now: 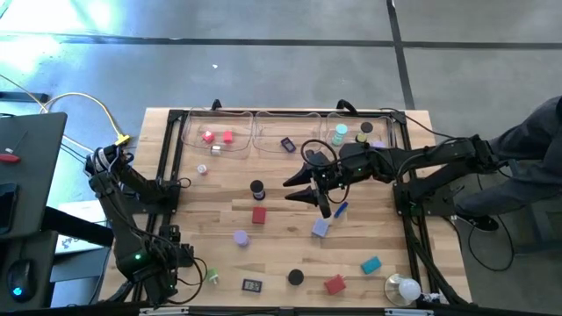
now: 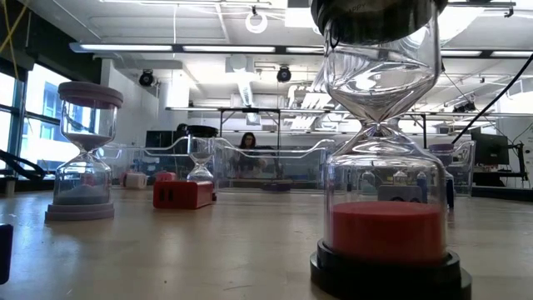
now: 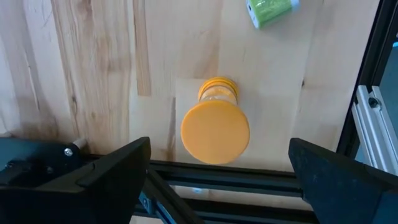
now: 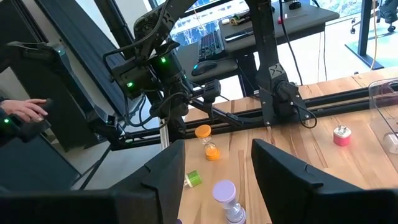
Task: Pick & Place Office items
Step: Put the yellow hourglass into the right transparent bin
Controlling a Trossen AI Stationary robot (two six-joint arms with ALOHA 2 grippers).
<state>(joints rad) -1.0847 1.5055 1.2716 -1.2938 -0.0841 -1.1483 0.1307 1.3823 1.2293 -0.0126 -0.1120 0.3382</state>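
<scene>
From above, the right tool (image 1: 318, 195) hangs over the middle of the wooden surface (image 1: 219, 189), fingers partly spread with nothing seen between them. The left tool (image 1: 180, 283) sits at the near left corner, spread wide and empty. Office items lie scattered: a red block (image 1: 259, 215), a lilac-capped hourglass (image 1: 241, 237), a black-capped hourglass (image 1: 296, 277), a teal block (image 1: 371, 264), a blue stick (image 1: 340, 209) just beside the right tool. More pieces sit inside clear trays (image 1: 263, 132) along the far edge. A white bulb (image 1: 407, 288) rests near the front right corner.

At surface level, an hourglass with red sand (image 2: 385, 158) stands close, a lilac-capped one (image 2: 83, 150) off to the side, a red block (image 2: 184, 193) between them.

The left wrist looks down on an orange-capped hourglass (image 3: 215, 129) between its wide-spread fingers (image 3: 106, 177), untouched.

The right wrist shows its fingers (image 4: 283, 171) apart and empty, the orange hourglass (image 4: 208, 142) and the lilac one (image 4: 227, 200) beyond.
</scene>
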